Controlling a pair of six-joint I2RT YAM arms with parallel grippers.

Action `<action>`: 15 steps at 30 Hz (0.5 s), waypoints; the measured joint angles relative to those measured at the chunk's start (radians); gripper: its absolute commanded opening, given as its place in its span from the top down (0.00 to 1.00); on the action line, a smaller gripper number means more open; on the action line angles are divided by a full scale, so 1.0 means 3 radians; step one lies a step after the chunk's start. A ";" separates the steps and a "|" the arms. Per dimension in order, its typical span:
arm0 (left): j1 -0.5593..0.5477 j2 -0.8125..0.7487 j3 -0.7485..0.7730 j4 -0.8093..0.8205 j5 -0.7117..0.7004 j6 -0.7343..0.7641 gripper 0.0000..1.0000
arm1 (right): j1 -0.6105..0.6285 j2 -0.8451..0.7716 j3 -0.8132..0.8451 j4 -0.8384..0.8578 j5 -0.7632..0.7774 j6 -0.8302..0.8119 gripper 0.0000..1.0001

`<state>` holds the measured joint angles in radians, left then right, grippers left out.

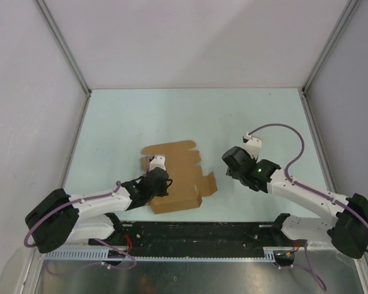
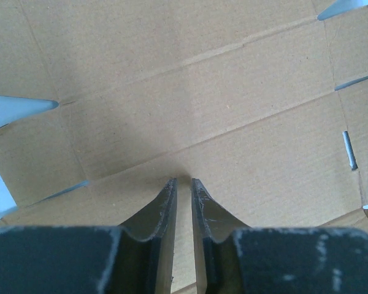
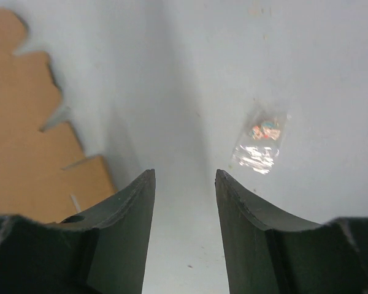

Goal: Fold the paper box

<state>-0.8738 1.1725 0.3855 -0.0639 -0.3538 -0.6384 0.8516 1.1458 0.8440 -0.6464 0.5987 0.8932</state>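
Observation:
The paper box (image 1: 183,174) is a partly folded brown die-cut sheet with creases, slits and tabs, lying in the middle of the pale table. My left gripper (image 1: 161,184) is over the sheet's near-left part, tips down on the cardboard. In the left wrist view the paper box (image 2: 202,92) fills the frame, and my left gripper (image 2: 183,179) shows only a narrow slit, with nothing in it. My right gripper (image 1: 230,164) hangs just right of the sheet. In the right wrist view it (image 3: 184,173) stands open over bare table, the paper box's (image 3: 24,153) notched edge to its left.
A tiny clear plastic scrap (image 3: 260,141) lies on the table ahead and right of the right fingers. Grey walls close the table (image 1: 129,116) on the left, back and right. A black rail (image 1: 196,236) with the arm bases runs along the near edge.

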 measured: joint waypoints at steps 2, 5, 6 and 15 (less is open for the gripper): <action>0.0000 0.0001 0.0000 0.0000 -0.0001 0.0001 0.82 | -0.0055 0.0029 -0.0144 -0.0003 -0.0142 -0.0018 0.51; 0.0000 0.0013 0.0000 0.0004 -0.0001 0.0001 0.83 | -0.0064 0.0146 -0.0247 0.0125 -0.0346 -0.0074 0.52; 0.0000 0.0018 0.0000 0.0006 -0.0001 0.0001 0.83 | -0.0064 0.0188 -0.0273 0.0179 -0.0397 -0.0081 0.52; 0.0000 0.0019 0.0000 0.0008 -0.0003 0.0005 0.84 | -0.0069 0.0676 -0.0476 0.0685 -0.0750 -0.0164 0.55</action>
<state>-0.8738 1.1782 0.3855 -0.0616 -0.3546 -0.6369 0.8310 1.3487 0.7013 -0.4408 0.3737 0.8440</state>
